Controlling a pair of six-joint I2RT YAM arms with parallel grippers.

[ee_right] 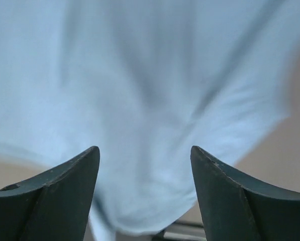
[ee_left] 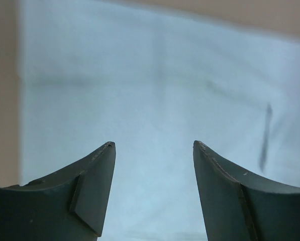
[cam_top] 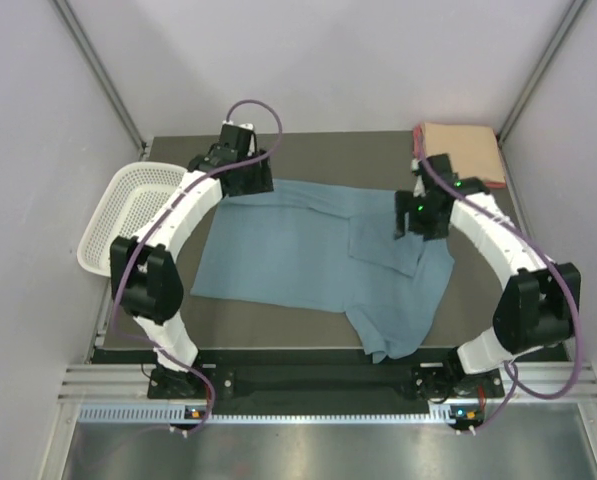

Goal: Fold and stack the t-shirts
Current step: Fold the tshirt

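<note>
A large dusty blue-grey t-shirt (cam_top: 308, 260) lies spread on the dark table, partly folded, with a sleeve trailing to the near edge. A folded peach t-shirt (cam_top: 463, 150) lies at the far right corner, a pink-red edge showing under it. My left gripper (cam_top: 248, 182) is open over the shirt's far left corner; the cloth (ee_left: 155, 100) fills its view. My right gripper (cam_top: 410, 222) is open over the shirt's right side, above the folded flap (ee_right: 150, 90). Neither holds anything.
A white mesh basket (cam_top: 128, 210) hangs off the table's left edge. Grey walls close in at the left, right and back. The table (cam_top: 278, 325) shows bare along the near edge and at the far middle.
</note>
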